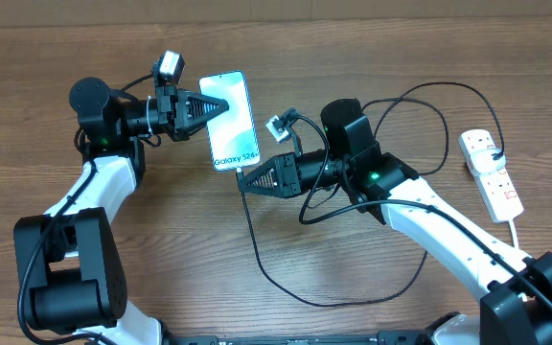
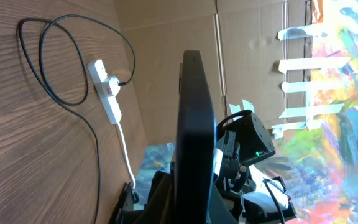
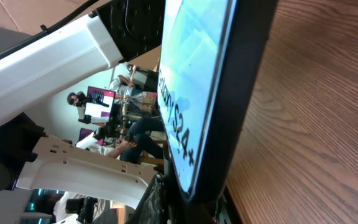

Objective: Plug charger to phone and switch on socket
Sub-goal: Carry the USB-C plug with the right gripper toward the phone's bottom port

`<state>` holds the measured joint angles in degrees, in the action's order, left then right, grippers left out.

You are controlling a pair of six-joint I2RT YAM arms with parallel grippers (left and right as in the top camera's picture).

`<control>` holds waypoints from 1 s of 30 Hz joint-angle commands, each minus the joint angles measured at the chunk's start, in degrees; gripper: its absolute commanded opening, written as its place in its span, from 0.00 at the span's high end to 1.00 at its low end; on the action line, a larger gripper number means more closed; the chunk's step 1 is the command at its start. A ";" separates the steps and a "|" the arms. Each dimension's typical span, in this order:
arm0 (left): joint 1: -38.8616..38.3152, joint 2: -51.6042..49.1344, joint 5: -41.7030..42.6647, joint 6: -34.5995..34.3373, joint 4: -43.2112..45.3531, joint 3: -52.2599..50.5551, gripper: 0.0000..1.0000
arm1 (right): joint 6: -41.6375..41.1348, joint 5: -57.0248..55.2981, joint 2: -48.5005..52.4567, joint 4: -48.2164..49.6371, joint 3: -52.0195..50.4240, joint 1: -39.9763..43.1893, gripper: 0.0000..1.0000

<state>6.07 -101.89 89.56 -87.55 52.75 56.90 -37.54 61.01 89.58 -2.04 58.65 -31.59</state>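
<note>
The phone (image 1: 230,120) is held off the table, screen up, with its "Galaxy" end toward the right arm. My left gripper (image 1: 202,107) is shut on its left long edge. In the left wrist view the phone (image 2: 194,124) shows edge-on between the jaws (image 2: 188,202). My right gripper (image 1: 246,180) is shut at the phone's "Galaxy" end, and the charger cable (image 1: 257,251) leaves its tip. The connector itself is hidden. In the right wrist view the phone (image 3: 197,81) fills the space right at the jaws (image 3: 194,202). The socket (image 1: 489,172) lies at the far right.
The black cable loops over the table (image 1: 161,259) in front of the right arm and runs up to the socket, where a white plug (image 1: 496,153) sits. The socket (image 2: 106,93) and cable loops (image 2: 61,62) also show in the left wrist view. A thick white cord (image 1: 517,230) trails off the socket.
</note>
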 commanded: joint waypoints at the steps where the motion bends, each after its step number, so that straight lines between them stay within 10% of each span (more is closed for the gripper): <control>1: -0.22 0.31 0.94 -0.55 0.50 0.52 0.96 | -0.22 -1.01 0.09 0.55 0.24 -0.15 0.96; 30: -0.52 0.31 0.94 -0.79 0.48 0.52 0.96 | -1.70 -2.54 0.55 0.76 0.24 -0.15 0.96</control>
<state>6.07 -101.89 89.38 -87.57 52.75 56.90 -38.98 59.92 89.58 -1.76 58.65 -31.64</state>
